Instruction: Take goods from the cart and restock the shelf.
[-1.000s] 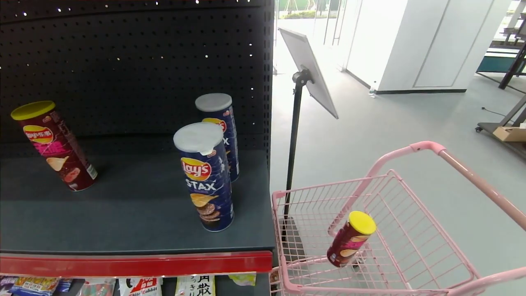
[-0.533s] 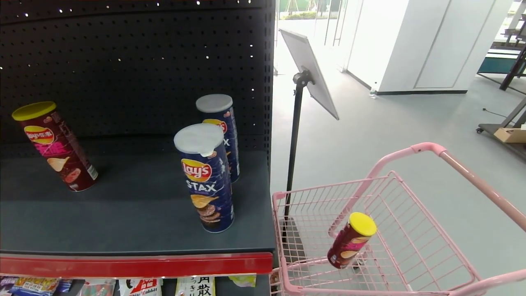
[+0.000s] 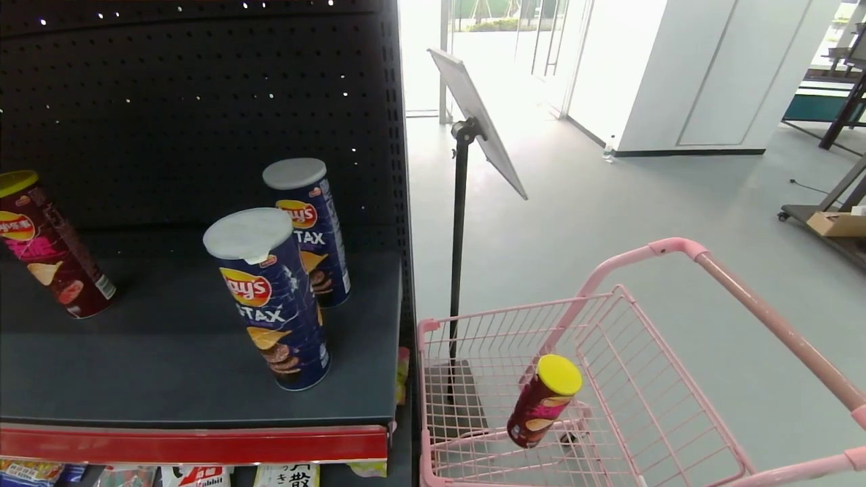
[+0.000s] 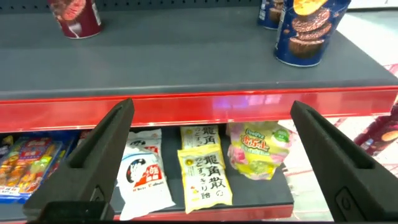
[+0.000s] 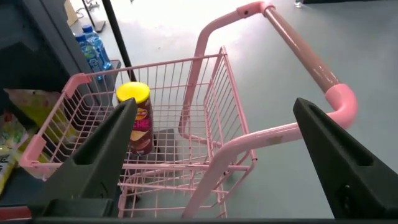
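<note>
Left hand [image 4: 211,106]: wide open, empty, facing grey red-edged shelf [image 4: 186,62]. Right hand [image 5: 214,102]: wide open, empty, apart from yellow-lidded maroon crisp tube [image 5: 140,118] standing in pink wire cart [image 5: 301,46], head view lower right.

Shelf's maroon can [image 3: 57,260] (yellow lid) partly off-view

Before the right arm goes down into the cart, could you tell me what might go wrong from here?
1. The maroon can stands upright and unsupported on the wire floor of the pink cart; a glancing touch from the open jaws of the right gripper could topple it.
2. Wire panels rise close beside it and could snag a jaw.
3. The front blue can stands near the front edge of the shelf, beside the cart, so a swing-in might knock it off.
</note>
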`<state>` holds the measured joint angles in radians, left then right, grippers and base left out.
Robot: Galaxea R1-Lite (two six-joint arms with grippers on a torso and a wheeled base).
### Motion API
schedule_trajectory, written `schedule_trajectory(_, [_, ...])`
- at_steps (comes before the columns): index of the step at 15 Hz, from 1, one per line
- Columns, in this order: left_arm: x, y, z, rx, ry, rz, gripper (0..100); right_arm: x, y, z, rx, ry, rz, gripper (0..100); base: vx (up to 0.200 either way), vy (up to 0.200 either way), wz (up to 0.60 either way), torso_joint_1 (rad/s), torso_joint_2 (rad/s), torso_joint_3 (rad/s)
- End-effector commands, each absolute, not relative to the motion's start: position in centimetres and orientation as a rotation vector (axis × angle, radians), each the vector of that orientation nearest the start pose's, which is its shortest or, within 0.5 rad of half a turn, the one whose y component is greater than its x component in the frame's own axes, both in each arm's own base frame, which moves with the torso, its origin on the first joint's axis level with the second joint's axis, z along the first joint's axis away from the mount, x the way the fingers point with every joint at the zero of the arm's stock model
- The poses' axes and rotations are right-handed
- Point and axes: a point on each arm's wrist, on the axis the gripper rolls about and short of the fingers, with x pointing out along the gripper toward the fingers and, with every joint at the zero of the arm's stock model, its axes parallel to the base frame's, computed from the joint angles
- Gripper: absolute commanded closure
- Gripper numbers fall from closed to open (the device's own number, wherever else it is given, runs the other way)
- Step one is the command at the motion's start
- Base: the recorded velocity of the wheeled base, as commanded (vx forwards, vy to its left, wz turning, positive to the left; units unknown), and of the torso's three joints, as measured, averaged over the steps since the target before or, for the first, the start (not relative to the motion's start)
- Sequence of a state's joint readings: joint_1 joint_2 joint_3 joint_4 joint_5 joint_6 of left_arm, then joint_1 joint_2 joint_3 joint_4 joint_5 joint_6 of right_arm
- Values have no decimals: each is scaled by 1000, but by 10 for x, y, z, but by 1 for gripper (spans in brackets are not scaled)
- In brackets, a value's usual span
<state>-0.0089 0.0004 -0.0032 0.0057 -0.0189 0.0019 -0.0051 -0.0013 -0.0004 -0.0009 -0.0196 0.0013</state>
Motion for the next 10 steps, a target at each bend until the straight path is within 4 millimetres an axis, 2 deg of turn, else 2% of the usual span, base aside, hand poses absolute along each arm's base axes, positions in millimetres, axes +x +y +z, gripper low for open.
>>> schedule_trajectory(1, [-23,0,76,2,3,-26,0,-23,0,75,2,0,-21,0,0,0,0,-66,95,76])
schedule_trajectory(10, [-23,0,76,2,3,-25,0,-23,0,75,3,0,-21,0,0,0,0,-154,362,205])
